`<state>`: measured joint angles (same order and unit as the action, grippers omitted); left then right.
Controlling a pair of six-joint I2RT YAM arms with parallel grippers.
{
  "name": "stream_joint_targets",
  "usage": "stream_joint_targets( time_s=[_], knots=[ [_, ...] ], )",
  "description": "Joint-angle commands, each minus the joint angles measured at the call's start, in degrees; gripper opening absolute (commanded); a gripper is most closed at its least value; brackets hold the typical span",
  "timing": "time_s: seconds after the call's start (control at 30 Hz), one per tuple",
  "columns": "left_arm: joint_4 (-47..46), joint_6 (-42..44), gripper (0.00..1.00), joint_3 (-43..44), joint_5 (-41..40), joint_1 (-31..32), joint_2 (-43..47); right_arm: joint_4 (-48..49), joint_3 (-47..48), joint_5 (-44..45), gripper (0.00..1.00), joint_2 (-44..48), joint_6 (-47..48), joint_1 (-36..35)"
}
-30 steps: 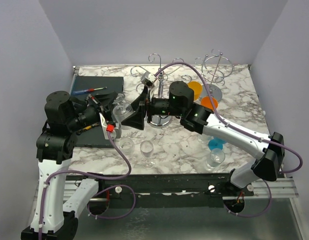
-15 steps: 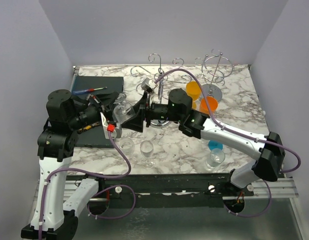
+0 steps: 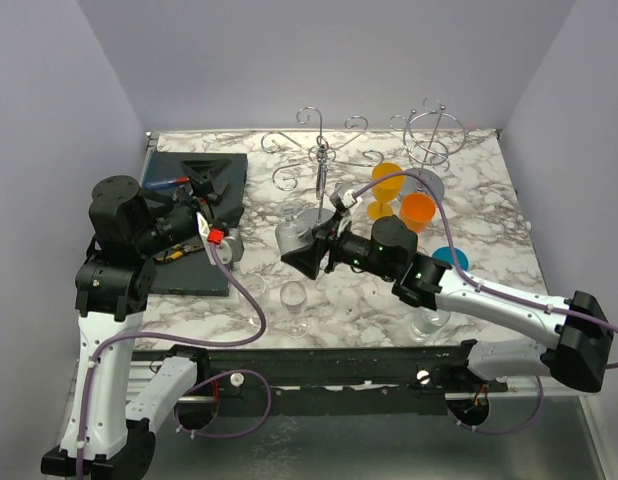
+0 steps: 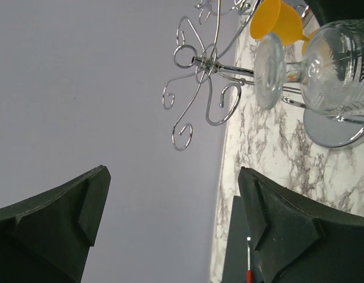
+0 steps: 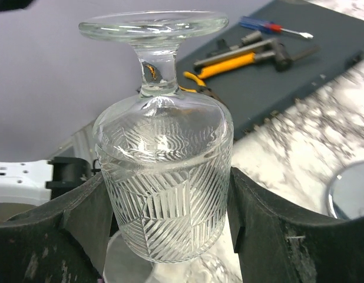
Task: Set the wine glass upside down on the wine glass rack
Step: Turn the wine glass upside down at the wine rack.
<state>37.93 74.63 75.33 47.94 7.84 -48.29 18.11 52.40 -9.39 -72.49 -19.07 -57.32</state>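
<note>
- The wine glass [image 5: 164, 159] is clamped by its cut-pattern bowl between the two fingers [image 5: 82, 218] of the right gripper [image 5: 167, 194]. In the right wrist view its foot points to 12 o'clock, and its rim is partly hidden low between the fingers.
- From above, the clear glass is hard to make out against the marble table [image 3: 489, 200]. It hangs at about 7 o'clock of the post of the wine glass rack [image 3: 319, 170], apart from the wire arms.
- The right gripper partly hides the rack's base, and I cannot tell how the glass is tilted there.
- The left gripper [image 4: 170, 218] has its jaws released wide, with only wall, table edge and a bit of the mat and screwdriver showing in the gap. It sits at 9 o'clock of the rack, over the dark mat [image 5: 329, 47].
- The mat carries a screwdriver [image 5: 276, 26] and yellow-handled pliers [image 5: 229, 62]. A dark tool beside them is too blurred to name.
- Two orange glasses [image 3: 387, 180] stand at 3 o'clock of the rack post. A blue one [image 3: 451, 258] at 4 o'clock is partly behind the right arm.
- A clear glass [image 3: 294, 300] stands at 6 o'clock, near the table's near edge.
- A second wire rack [image 3: 429, 140] is at 2 o'clock.
</note>
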Motion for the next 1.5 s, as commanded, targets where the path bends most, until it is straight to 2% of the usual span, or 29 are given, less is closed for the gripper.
stream_joint_targets(
  time_s=[0.0,0.17,0.3,0.43,0.63,0.9,1.07,1.3,1.47],
  knots=[
    [-1.8,-11.3,0.99,1.6,-3.9,-0.2,-1.8,3.5,-3.7,9.2,0.22,5.9,0.6,0.0],
    [-2.6,-22.8,0.97,2.9,-7.7,-0.1,-6.2,4.1,-6.5,14.4,0.21,8.4,0.7,0.1],
    [-4.3,-31.8,0.90,4.4,-9.4,-0.2,-9.9,6.0,-6.1,15.7,0.20,7.9,1.6,0.1],
    [-6.5,-40.8,0.81,8.1,-14.5,-0.1,-15.2,9.2,-5.6,18.9,0.18,6.7,2.1,0.1],
    [-7.2,-50.5,0.68,14.2,-16.7,-0.2,-21.5,14.7,-4.7,20.6,0.18,2.9,2.8,0.1],
    [-9.3,-58.4,0.67,17.3,-19.8,-0.3,-26.9,21.9,-4.4,22.9,0.17,-2.4,2.7,0.1],
    [-10.7,-64.3,0.70,20.0,-21.5,-0.6,-31.2,25.0,-4.8,24.9,0.15,-3.1,0.6,0.1],
    [-12.2,-68.2,0.69,21.1,-17.7,-0.8,-34.1,25.2,-4.5,25.8,0.14,-4.5,-3.4,0.1],
    [-12.7,-68.8,0.62,21.0,-15.2,-0.7,-35.5,26.2,-3.7,25.7,0.14,-6.2,-4.6,0.1]
  ],
)
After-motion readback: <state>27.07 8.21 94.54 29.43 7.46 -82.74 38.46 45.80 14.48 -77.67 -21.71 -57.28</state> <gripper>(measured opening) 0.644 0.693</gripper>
